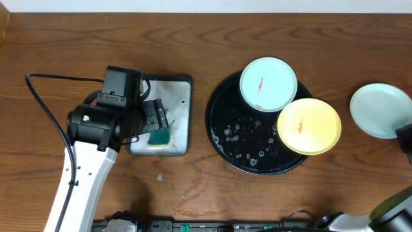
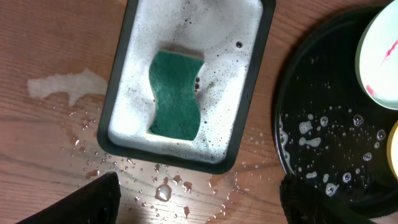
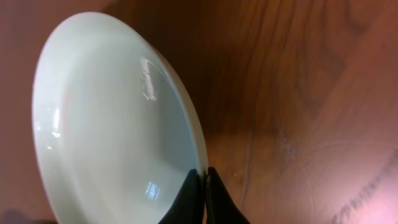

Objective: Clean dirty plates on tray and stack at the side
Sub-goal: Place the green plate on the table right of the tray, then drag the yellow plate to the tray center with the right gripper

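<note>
We start wide: the brown wood-grain tabletop (image 1: 64,38) fills the overhead view. The left arm (image 1: 84,167) reaches in white from the bottom left.

Next is the big round black tray (image 1: 244,138), right of centre, its glossy floor dotted with suds and water beads. To its left sits the silver rectangular tray (image 1: 179,103), its bare metal dotted with a few drops.

Now the plates. One mint plate (image 1: 268,84) overlaps the black tray's upper rim, with a red smear (image 1: 261,87) near its middle. The yellow plate (image 1: 309,126) lies just below and to the right of it, hanging over the tray's right rim, with a faint red mark at its centre. The clean mint plate (image 1: 380,109) is off the tray entirely, out on bare tabletop at the far right, and we see no smear on it.

Down a size, the green sponge (image 2: 176,96) lies on the bare floor of the silver tray.

The left gripper (image 2: 199,202) hangs above that tray's near edge with its jaws spread wide and nothing between them. The right gripper (image 3: 202,190) sits at the clean mint plate's lower right edge, closed tight. One finger lies inside the rim and one outside, so it looks pinched onto the rim.

Smallest of all are the droplets (image 2: 163,191) and a pale wet patch (image 2: 65,86) on the wood beside the silver tray.
</note>
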Robot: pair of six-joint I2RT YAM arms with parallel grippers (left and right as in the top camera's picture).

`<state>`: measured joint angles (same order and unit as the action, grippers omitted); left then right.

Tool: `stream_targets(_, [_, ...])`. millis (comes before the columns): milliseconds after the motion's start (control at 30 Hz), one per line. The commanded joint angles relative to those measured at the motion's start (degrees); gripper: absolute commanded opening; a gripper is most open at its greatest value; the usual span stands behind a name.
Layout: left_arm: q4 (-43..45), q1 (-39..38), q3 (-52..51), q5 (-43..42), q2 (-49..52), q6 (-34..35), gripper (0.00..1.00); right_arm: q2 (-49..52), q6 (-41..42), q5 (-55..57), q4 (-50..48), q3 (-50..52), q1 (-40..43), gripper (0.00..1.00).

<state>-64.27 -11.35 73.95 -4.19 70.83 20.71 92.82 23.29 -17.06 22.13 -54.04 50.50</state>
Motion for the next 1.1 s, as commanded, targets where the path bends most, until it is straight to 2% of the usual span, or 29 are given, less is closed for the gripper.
stream_targets(0, [-0.2, 0.2, 0.17, 0.11, -0.09, -0.55, 0.82, 2.01, -4.72, -1.57, -1.75, -1.03, -0.81, 0.09])
stream_targets(67, [-0.2, 0.2, 0.17, 0.11, -0.09, -0.55, 0.82, 1.31, -6.91, -5.95, -3.78, -1.05, -1.27, 0.47])
stream_targets(100, [-0.2, 0.2, 0.17, 0.11, -0.09, -0.55, 0.82, 0.42, -6.84, -8.2, -4.39, -1.07, -1.46, 0.6])
stream_targets(133, [-0.17, 0.2, 0.17, 0.11, -0.09, -0.55, 0.82, -0.94, -6.64, -10.27, -4.94, -1.07, -1.7, 0.67])
stream_targets(267, [-0.2, 0.2, 0.17, 0.11, -0.09, -0.55, 0.83, -7.98, -6.19, -16.0, -3.85, -1.07, -4.02, 0.69])
stream_targets(367, [-0.2, 0.2, 0.17, 0.11, -0.09, -0.55, 0.82, -14.69, -6.23, -17.75, 2.54, -1.07, -8.81, 0.67])
stream_targets(433, [-0.2, 0.2, 0.17, 0.11, -0.09, -0.55, 0.82, -18.56, -8.0, -14.47, 8.26, -1.07, -13.81, 0.63])
stream_targets(533, [-0.17, 0.2, 0.17, 0.11, -0.09, -0.55, 0.82, -21.44, -11.06, -1.49, 15.15, -1.05, -21.92, 0.57])
stream_targets(567, [-0.2, 0.2, 0.17, 0.11, -0.09, -0.55, 0.82, -21.55, -11.19, 8.57, 18.18, -0.98, -26.88, 0.55])
stream_targets(633, [-0.2, 0.2, 0.17, 0.11, -0.09, -0.55, 0.82, -20.9, -11.3, 16.94, 19.67, -0.37, -31.63, 0.64])
stream_targets(667, [-0.2, 0.2, 0.17, 0.11, -0.09, -0.55, 0.82, -20.35, -11.41, 21.11, 20.41, 0.07, -33.81, 0.66])
stream_targets(800, [-0.2, 0.2, 0.17, 0.11, -0.09, -0.55, 0.82, -17.4, -11.39, 31.85, 20.41, 1.95, -38.25, 0.67])
stream_targets(1000, [-0.2, 0.2, 0.17, 0.11, -0.09, -0.55, 0.82, -10.36, -11.37, 31.69, 15.91, 3.39, -38.34, 0.66])
stream_targets(1067, [-0.2, 0.2, 0.17, 0.11, -0.09, -0.55, 0.82, -7.54, -11.37, 29.05, 14.86, 3.39, -38.34, 0.6])
